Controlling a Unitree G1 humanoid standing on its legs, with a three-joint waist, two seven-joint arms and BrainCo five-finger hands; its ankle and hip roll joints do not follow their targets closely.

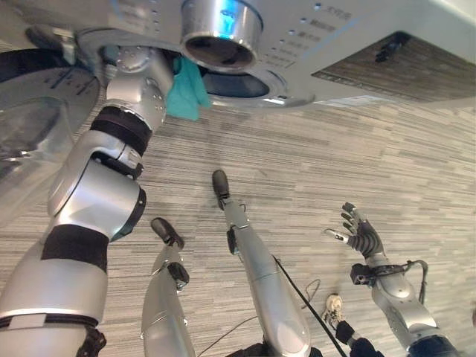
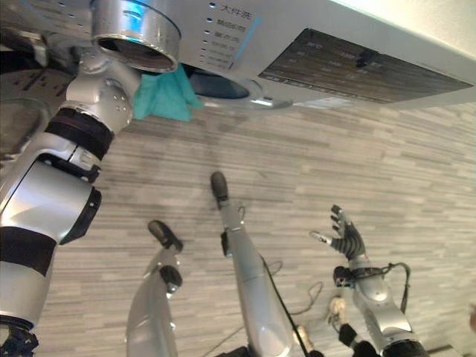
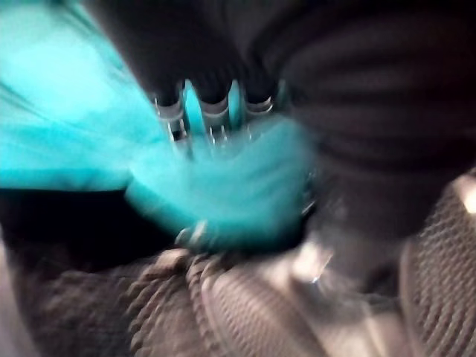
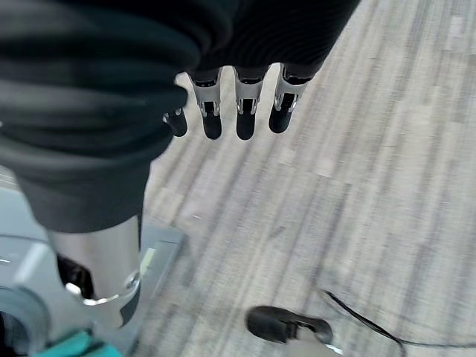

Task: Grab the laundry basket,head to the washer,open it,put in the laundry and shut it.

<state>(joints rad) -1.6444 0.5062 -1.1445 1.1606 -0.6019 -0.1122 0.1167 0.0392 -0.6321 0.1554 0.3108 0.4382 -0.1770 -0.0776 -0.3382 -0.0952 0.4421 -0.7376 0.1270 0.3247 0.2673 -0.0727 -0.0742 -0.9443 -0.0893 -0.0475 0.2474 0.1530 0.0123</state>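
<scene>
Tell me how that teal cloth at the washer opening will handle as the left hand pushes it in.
The teal cloth hangs in loose folds at the washer's dark opening, so it is probably floppy and light. In the left wrist view it bunches around the left hand's fingers, so it will likely crumple rather than slide, and an edge may trail out.
</scene>
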